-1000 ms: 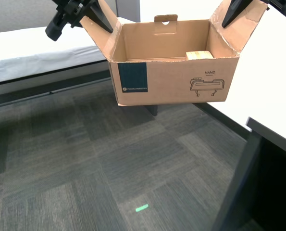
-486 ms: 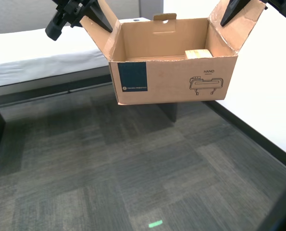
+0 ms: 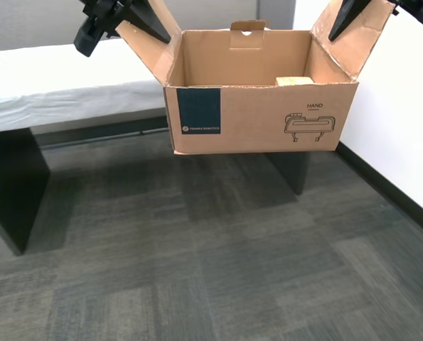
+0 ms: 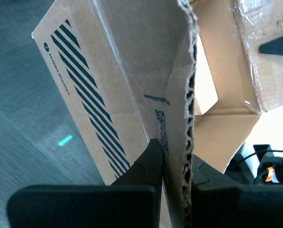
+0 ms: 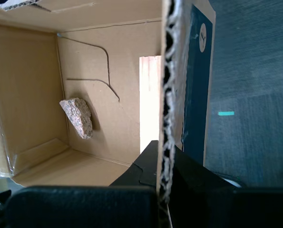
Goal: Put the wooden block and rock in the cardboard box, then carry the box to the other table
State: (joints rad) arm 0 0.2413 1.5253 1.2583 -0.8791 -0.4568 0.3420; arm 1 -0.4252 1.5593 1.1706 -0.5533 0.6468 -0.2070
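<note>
Exterior view: cardboard box (image 3: 261, 117) airborne; my first gripper (image 5: 161, 164) & my second gripper (image 4: 174, 164) each pinch a flap. Flaps thin, tear-prone; load looks light.

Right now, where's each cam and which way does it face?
Exterior view: on my body, looking down at the lifted cardboard box, the other table behind; one arm and another show at its flaps.
First wrist view: on my first hand, looking along a clamped flap into the box at the rock and wooden block.
Second wrist view: on my second hand, looking down the box's striped outer wall to the floor.
Shared: exterior and first wrist both show the block.
</note>
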